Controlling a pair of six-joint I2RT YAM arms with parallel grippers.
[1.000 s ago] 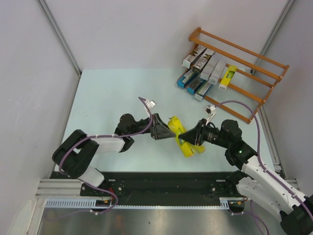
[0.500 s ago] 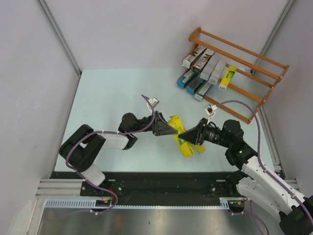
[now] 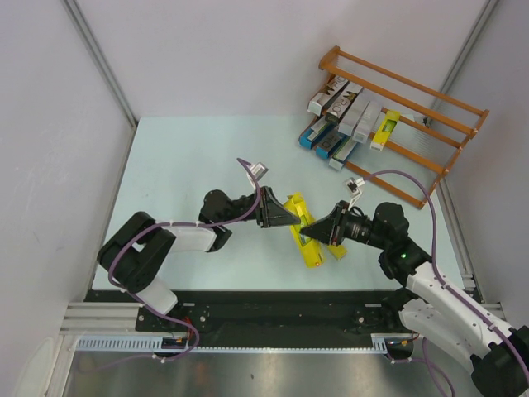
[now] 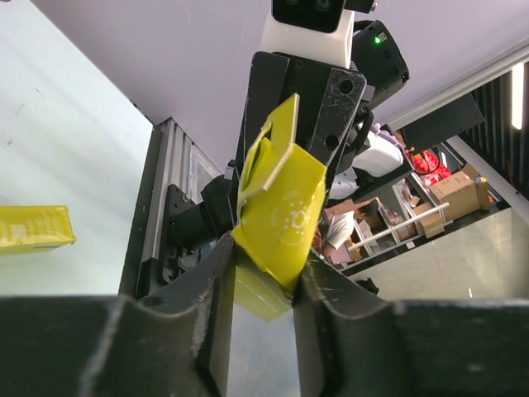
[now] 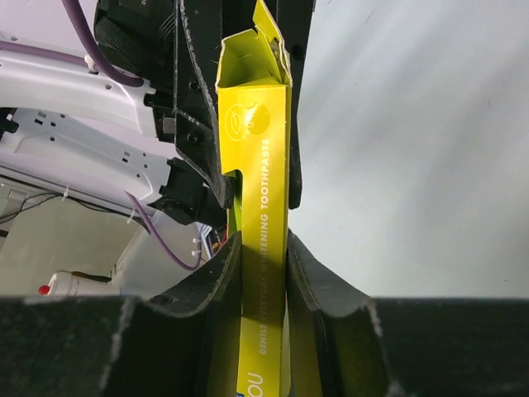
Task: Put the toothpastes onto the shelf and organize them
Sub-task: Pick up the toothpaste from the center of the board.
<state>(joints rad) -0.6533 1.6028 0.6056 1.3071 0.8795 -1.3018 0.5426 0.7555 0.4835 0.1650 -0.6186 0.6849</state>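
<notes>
Room: grey walls [image 3: 207,58] stand around a pale blue table [image 3: 182,165].
Shelf: we see the wooden shelf [image 3: 411,84] at the far right corner of the table.
On the shelf: silver toothpaste boxes [image 3: 357,116], blue toothpaste boxes [image 3: 318,134] and one small yellow box [image 3: 385,128] lie side by side.
Held box: a yellow toothpaste box [image 3: 307,248] with an open end flap sits mid-table, closer to the near edge.
Left gripper [image 3: 291,218]: we see it squeezing that box.
Right gripper [image 3: 307,235]: it squeezes the same box from the other side.
Spare yellow box [image 4: 33,227]: it lies flat on the table near them.
</notes>
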